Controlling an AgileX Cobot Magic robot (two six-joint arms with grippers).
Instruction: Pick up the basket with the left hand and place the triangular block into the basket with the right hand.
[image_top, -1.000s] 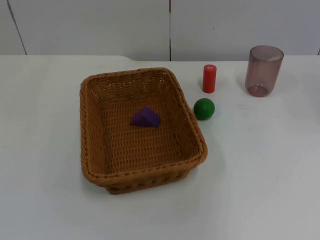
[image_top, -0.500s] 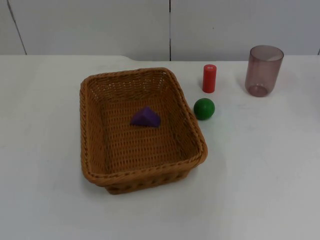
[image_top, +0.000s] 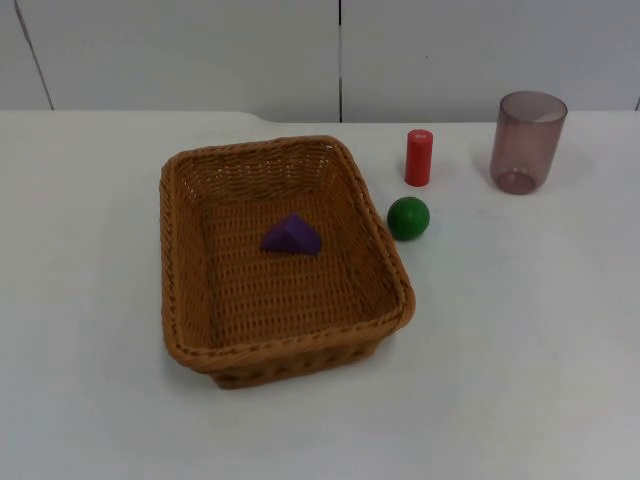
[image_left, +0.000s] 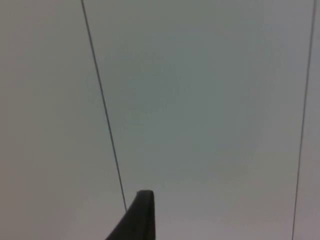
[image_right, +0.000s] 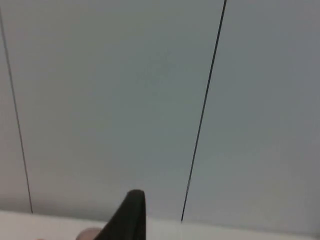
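left pincer (image_left: 136, 220) cut off, right pincer (image_right: 127, 217) likewise

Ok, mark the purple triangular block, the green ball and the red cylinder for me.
purple triangular block (image_top: 291, 236), top view, on its upper face, inside the basket.
green ball (image_top: 408, 217), top view, middle of the ball.
red cylinder (image_top: 418, 158), top view, middle of its side.

Even, bright light falls from above on the white bench (image_top: 520, 350), with no glare. The basket (image_top: 190, 250) casts a faint soft shadow along its lower edge; the cup (image_top: 527, 140), ball (image_top: 408, 217) and cylinder (image_top: 418, 157) barely shade the bench. Both wrist views are dimmer, greyish and soft, each dark fingertip out of focus.
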